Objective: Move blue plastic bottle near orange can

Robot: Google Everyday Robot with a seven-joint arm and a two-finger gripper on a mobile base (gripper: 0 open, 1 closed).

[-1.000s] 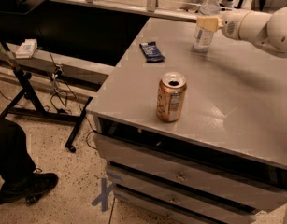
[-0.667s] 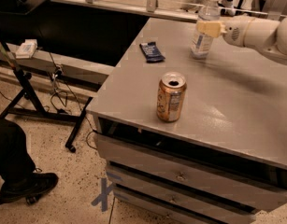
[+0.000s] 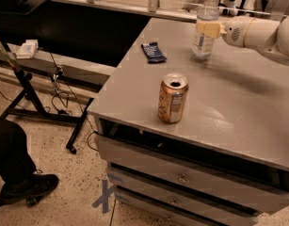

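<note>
The blue plastic bottle, clear with a white cap, stands upright at the far side of the grey table. My gripper reaches in from the right on a white arm, and its pale fingers are closed around the bottle's middle. The orange can, gold-orange with an open silver top, stands upright near the table's front edge. It is well in front of the bottle and slightly to its left.
A flat dark blue snack wrapper lies on the table left of the bottle. Drawers sit under the tabletop. A black stand with cables and a person's shoe are on the floor to the left.
The gripper and the bottle in it have shifted slightly toward the table's front. The can and the wrapper have not moved.
</note>
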